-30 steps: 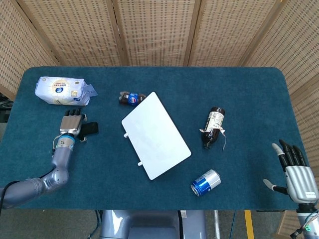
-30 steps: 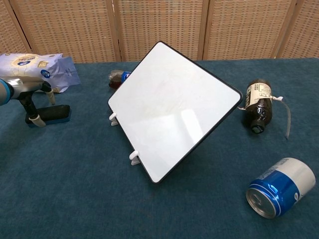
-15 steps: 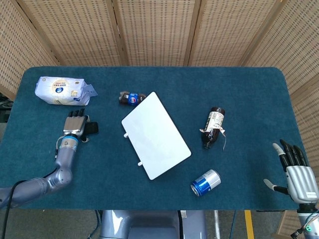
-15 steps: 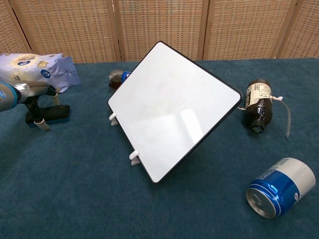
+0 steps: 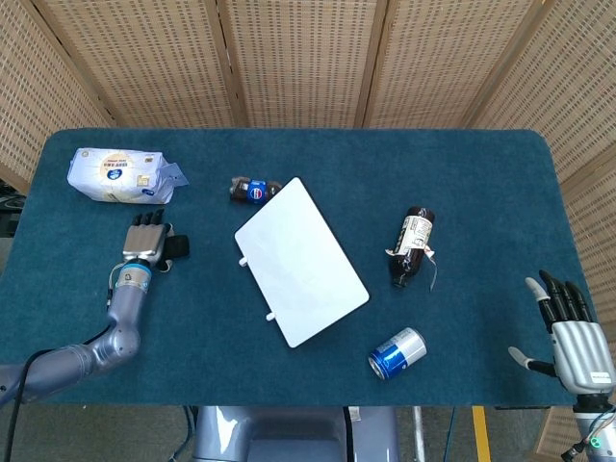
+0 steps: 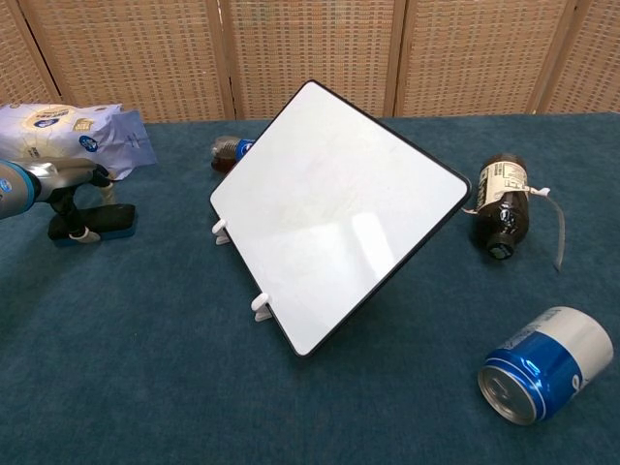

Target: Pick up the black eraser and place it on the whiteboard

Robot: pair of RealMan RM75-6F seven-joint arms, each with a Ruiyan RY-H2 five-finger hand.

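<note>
The flat black eraser with a blue underside (image 6: 107,221) lies on the dark teal cloth-covered worktop (image 5: 481,183) near its left edge, well apart from the white rectangular whiteboard with a black rim (image 5: 300,261) that lies at the middle. The silver left hand (image 5: 144,241) is set down over the eraser, its fingers (image 6: 79,232) reaching to the eraser's near side in the chest view; whether they actually clamp it I cannot tell, and the eraser sits flat on the cloth. Beyond the hand, towards the far left corner, lies a pale blue and white plastic packet (image 5: 120,174). Just beside the whiteboard's far corner lies a small dark bottle with a blue label (image 5: 253,189). To the right of the whiteboard lies a dark brown bottle with a white label (image 5: 412,246), and nearer the front edge a blue and silver drinks can (image 5: 397,352) on its side. The silver right hand (image 5: 576,343) is off the worktop's right front corner, fingers spread and holding nothing.
</note>
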